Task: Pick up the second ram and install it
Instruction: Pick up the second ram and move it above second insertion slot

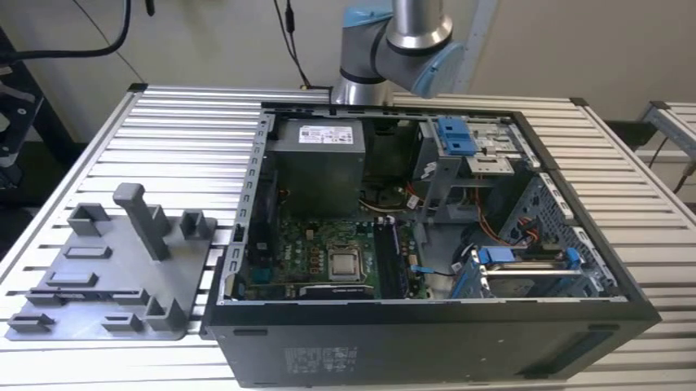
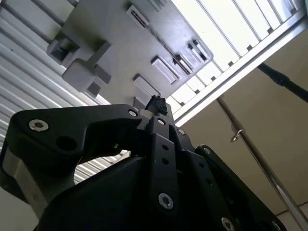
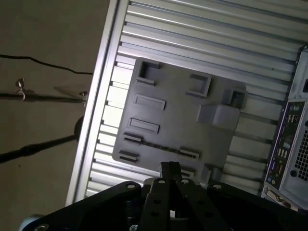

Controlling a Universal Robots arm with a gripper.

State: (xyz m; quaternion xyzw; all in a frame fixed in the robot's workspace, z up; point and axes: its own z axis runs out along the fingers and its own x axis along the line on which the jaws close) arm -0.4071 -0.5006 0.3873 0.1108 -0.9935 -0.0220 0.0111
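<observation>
memory stick [image 3: 159, 146], long thin dark strip seen edge-on in the first wrist view, standing on its long edge on the grey tray [image 3: 178, 110], each end in a small slotted holder, well apart from the computer case [image 3: 294, 120]

Upright post [image 1: 139, 220] on grey tray [image 1: 120, 285] bars low passes, bare tabletop [image 1: 185, 122] behind, computer case [image 1: 435, 342] walls alongside.

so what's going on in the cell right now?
The arm's gripper hangs shut above the grey fixture tray in the first wrist view. The tray sits on the slatted table beside the open PC case, at the exterior view's left. I can't tell whether a ram stick lies in it.
</observation>
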